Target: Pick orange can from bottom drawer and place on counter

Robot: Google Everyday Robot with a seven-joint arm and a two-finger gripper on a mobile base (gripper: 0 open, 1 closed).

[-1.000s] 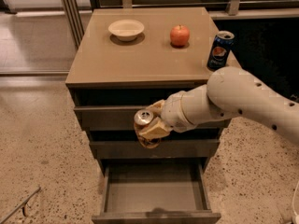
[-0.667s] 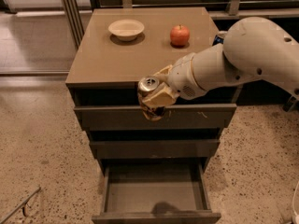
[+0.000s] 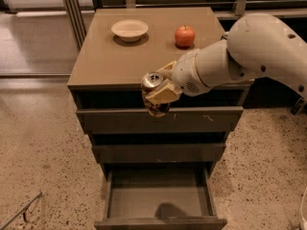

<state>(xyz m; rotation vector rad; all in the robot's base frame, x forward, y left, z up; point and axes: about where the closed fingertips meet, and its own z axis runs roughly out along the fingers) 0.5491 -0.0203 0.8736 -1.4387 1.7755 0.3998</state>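
Terrazzo floor [image 3: 38, 143] surrounds the cabinet [image 3: 86, 121]. On its counter [image 3: 110, 66] we see a bowl [image 3: 129, 29] at the back left, with an apple [image 3: 184, 36] to its right. At the counter's front edge our gripper [image 3: 160, 94] is clamped on the can [image 3: 152, 80], in front of the top drawer [image 3: 201, 120]. Below, the bottom drawer [image 3: 160, 222] stands pulled out, a shadow on its floor.
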